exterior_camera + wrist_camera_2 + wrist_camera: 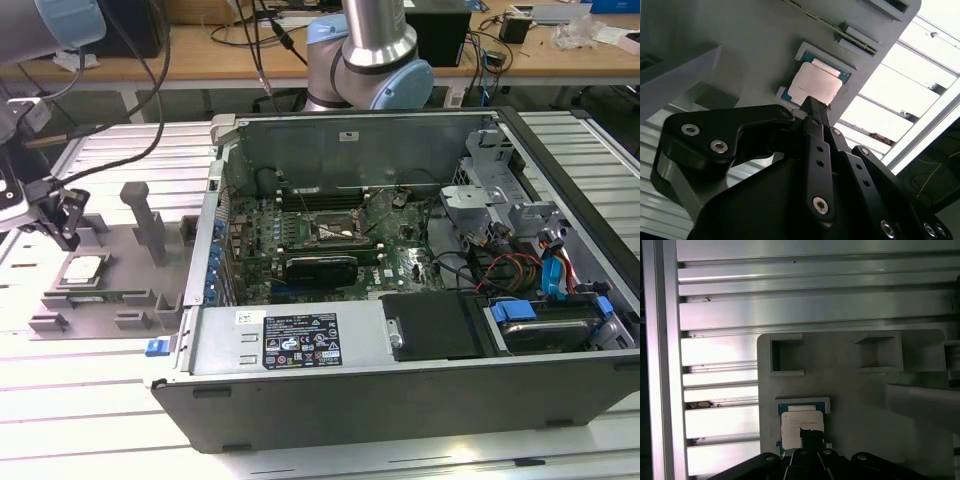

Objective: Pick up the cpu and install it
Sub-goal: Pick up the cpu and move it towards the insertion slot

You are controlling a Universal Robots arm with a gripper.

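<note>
A ribbed aluminium desk (pixel 90 400) carries everything. On it, toward the exterior view's right, an open computer case (pixel 400 400) lies on its side, with the motherboard (pixel 300 225) exposed and its square metal-framed socket (pixel 338 232) near the middle of the board. Right beside the case, toward the exterior view's left, a flat grey fixture tray (pixel 120 265) rests on the desk, with raised blocks and several square pockets. The black end effector (pixel 66 235) hangs over the tray's left part; in both wrist views its two thin fingers look pressed together at the tip, with no gap showing and nothing between them (pixel 810 102) (pixel 812 432). The cpu (pixel 82 268) lies flat in one of the tray's framed pockets, its pale metal top facing up, directly below the end effector. In both wrist views the finger tip overlaps one edge of the cpu (pixel 815 82) (pixel 797 421); whether it touches cannot be told.
</note>
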